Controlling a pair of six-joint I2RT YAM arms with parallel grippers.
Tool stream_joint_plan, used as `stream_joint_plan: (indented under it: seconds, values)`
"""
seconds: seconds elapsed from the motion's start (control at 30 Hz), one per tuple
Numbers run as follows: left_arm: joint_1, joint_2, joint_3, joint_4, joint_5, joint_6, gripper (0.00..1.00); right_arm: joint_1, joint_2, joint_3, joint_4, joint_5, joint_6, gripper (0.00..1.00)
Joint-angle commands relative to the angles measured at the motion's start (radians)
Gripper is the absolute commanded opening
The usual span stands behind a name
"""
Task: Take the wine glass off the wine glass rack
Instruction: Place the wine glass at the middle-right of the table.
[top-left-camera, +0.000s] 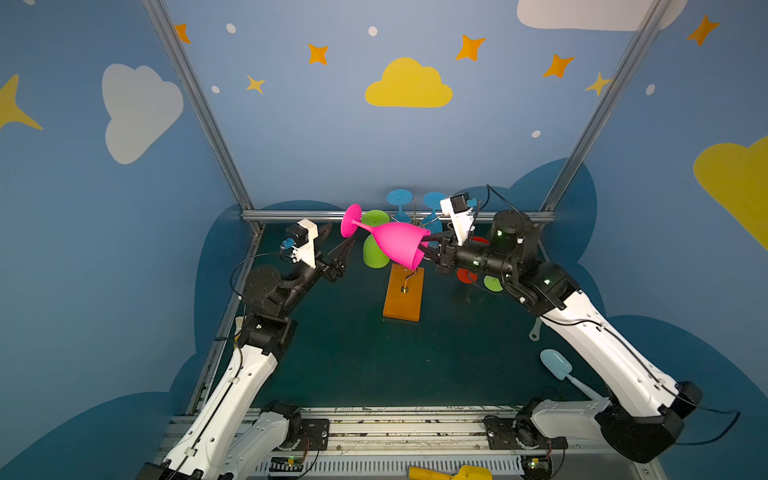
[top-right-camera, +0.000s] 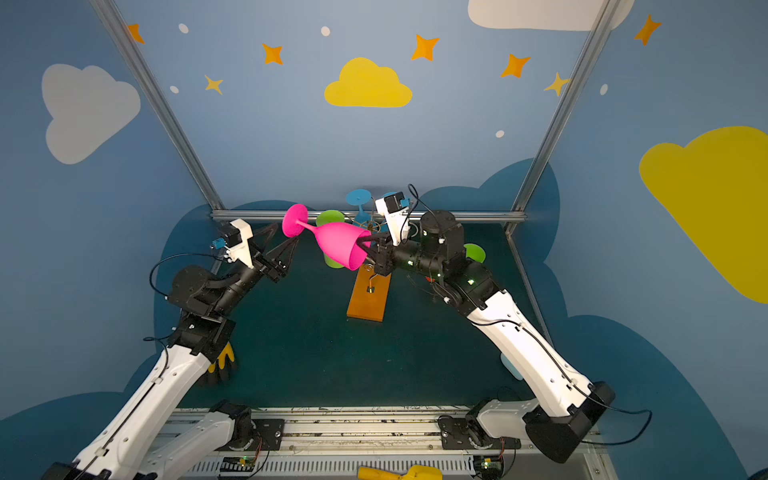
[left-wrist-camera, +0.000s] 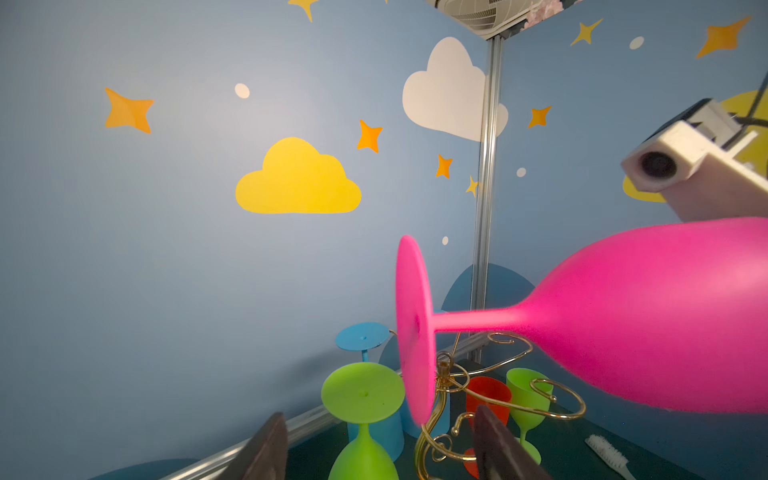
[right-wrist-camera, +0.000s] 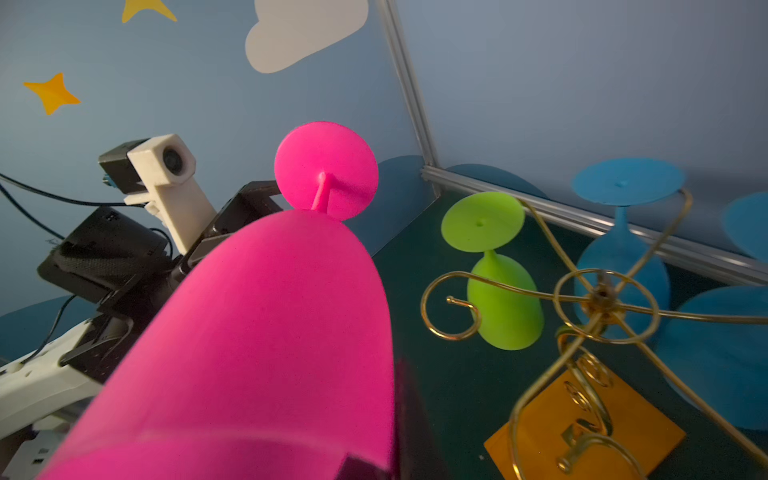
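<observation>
The wine glass (top-left-camera: 395, 245), bright pink, hung in the air over the dark teal desk (top-left-camera: 353, 357), clear of the wine glass rack (top-left-camera: 402, 297); its long axis lay close to level and ran across the scene, the round foot pointing at the left end effector (top-left-camera: 338, 241) and tipped a little upward, the open mouth facing the right end effector (top-left-camera: 428, 246); in the right wrist view the bowl filled much of the picture and ran off its edge. The rack stood mid-desk on its orange-brown base; in both top views the pink bowl hid most of its gold scroll arms, and only the wrist views showed them plainly. The right end effector was pinched on the rim of the bowl, its fingertips largely covered by the glass; the left end effector stood spread, holding nothing, just beside the foot. A green glass (top-left-camera: 374, 253) stood foot-up behind the pink one, half hidden; two blue glasses (top-left-camera: 400, 198) showed foot-up at the far side, and whether they hung from the rack or rested on the desk could not be told. A red glass (left-wrist-camera: 488, 397) and a second green glass (left-wrist-camera: 528, 399) stood upright in the left wrist view; little of them showed in the top views.
</observation>
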Motion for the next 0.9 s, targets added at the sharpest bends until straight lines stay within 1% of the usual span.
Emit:
stream_joint_plan:
  seconds: [0.0, 0.13, 0.3, 0.43, 0.57, 0.63, 0.73, 0.8, 0.87]
  values:
    - [0.015, -0.013, -0.019, 0.048, -0.064, -0.009, 0.74, -0.059, -0.095, 0.072, -0.093, 0.093, -0.047, 0.0]
    - [0.049, -0.013, -0.061, 0.085, -0.123, -0.052, 0.81, -0.151, -0.181, 0.145, -0.307, 0.218, -0.118, 0.0]
    - [0.111, -0.005, -0.124, 0.144, -0.154, -0.082, 0.88, -0.26, -0.248, 0.287, -0.63, 0.395, -0.18, 0.0]
    - [0.17, 0.014, -0.157, 0.157, -0.143, -0.136, 0.89, -0.286, -0.257, 0.371, -0.877, 0.527, -0.183, 0.0]
    - [0.217, 0.025, -0.18, 0.176, -0.124, -0.151, 0.9, -0.294, -0.258, 0.364, -1.054, 0.646, -0.162, 0.0]
    - [0.243, 0.031, -0.185, 0.185, -0.11, -0.163, 0.91, -0.305, -0.242, 0.335, -1.123, 0.673, -0.15, 0.0]
    - [0.283, 0.041, -0.191, 0.196, -0.089, -0.19, 0.91, -0.35, -0.216, 0.261, -1.153, 0.658, -0.146, 0.0]
    - [0.31, 0.047, -0.197, 0.209, -0.08, -0.215, 0.91, -0.415, -0.191, 0.202, -1.142, 0.604, -0.162, 0.0]
    - [0.317, 0.045, -0.199, 0.21, -0.075, -0.201, 0.91, -0.491, -0.164, 0.156, -1.114, 0.529, -0.189, 0.0]
